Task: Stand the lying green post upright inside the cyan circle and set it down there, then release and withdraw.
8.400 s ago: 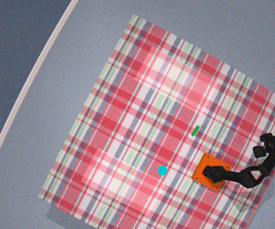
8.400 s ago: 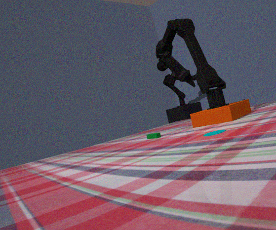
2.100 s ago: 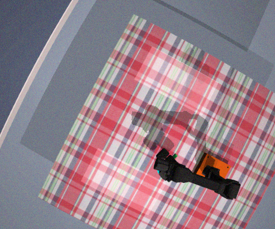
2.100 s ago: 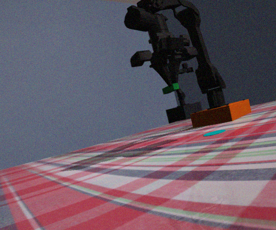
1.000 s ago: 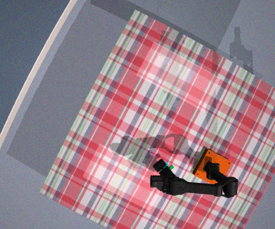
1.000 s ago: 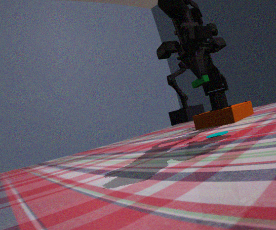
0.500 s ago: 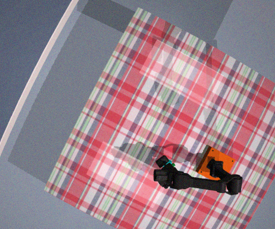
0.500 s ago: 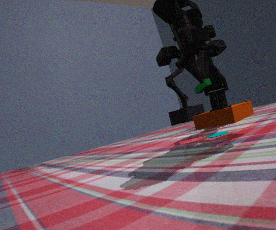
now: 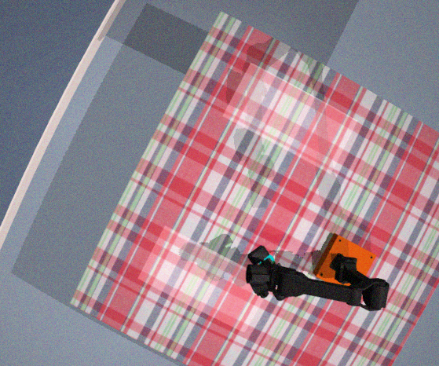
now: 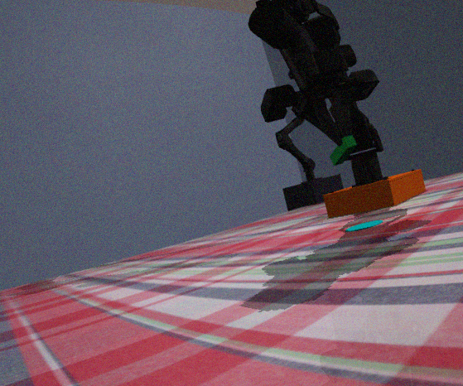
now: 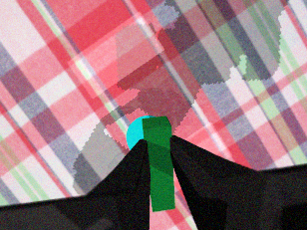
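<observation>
My gripper (image 10: 344, 142) (image 11: 157, 143) is shut on the green post (image 10: 340, 154) (image 11: 162, 185) and holds it in the air above the cloth. The post is tilted in the exterior view, neither flat nor upright. The cyan circle (image 9: 268, 258) (image 10: 364, 225) (image 11: 135, 135) lies flat on the cloth, below the post in the exterior view. In the wrist view the post's far end and a finger cover part of the circle. In the top view the arm covers most of the circle and hides the post and fingertips.
The arm's orange base block (image 9: 363, 254) (image 10: 407, 187) stands on the plaid cloth (image 9: 195, 188) (image 10: 181, 323), close to the circle. A dark box (image 10: 300, 197) with a thin jointed dark shape above it shows behind the base. The arm's shadow falls across the cloth around the circle.
</observation>
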{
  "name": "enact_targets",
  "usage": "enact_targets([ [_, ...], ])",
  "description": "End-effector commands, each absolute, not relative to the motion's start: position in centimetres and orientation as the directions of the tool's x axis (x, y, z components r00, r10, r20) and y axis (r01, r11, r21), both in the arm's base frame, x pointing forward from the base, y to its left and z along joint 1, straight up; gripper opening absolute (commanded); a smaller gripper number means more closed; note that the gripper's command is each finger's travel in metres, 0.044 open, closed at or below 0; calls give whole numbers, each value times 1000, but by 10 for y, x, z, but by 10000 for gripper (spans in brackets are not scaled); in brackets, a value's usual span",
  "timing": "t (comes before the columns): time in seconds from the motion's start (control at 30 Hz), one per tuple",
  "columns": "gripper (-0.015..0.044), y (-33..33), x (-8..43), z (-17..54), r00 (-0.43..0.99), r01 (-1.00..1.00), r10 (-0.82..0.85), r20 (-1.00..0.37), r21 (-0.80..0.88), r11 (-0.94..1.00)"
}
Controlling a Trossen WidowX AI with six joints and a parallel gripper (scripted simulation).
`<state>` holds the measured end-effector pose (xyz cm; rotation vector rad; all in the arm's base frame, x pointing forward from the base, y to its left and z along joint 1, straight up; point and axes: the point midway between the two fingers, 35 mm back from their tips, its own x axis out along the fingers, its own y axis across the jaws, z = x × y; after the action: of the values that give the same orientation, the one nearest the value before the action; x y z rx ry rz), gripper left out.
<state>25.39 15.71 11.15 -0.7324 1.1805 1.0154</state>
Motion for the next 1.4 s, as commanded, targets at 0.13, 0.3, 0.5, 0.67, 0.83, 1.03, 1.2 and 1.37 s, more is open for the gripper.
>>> enact_targets([
  [0.13, 23, 158, 257, 106, 71, -909, 305, -950, 65, 413],
  [0.3, 23, 159, 259, 104, 81, -904, 338, -938, 74, 421],
  [0.5, 23, 160, 262, 102, 94, -899, 377, -922, 84, 430],
  [0.67, 23, 160, 265, 100, 105, -895, 408, -907, 93, 436],
  [0.83, 23, 161, 267, 99, 116, -892, 439, -891, 101, 442],
  [1.03, 23, 161, 269, 97, 131, -888, 475, -870, 110, 447],
  [1.2, 23, 161, 271, 96, 143, -885, 504, -852, 118, 450],
  [1.37, 23, 161, 273, 95, 155, -883, 531, -833, 124, 453],
])
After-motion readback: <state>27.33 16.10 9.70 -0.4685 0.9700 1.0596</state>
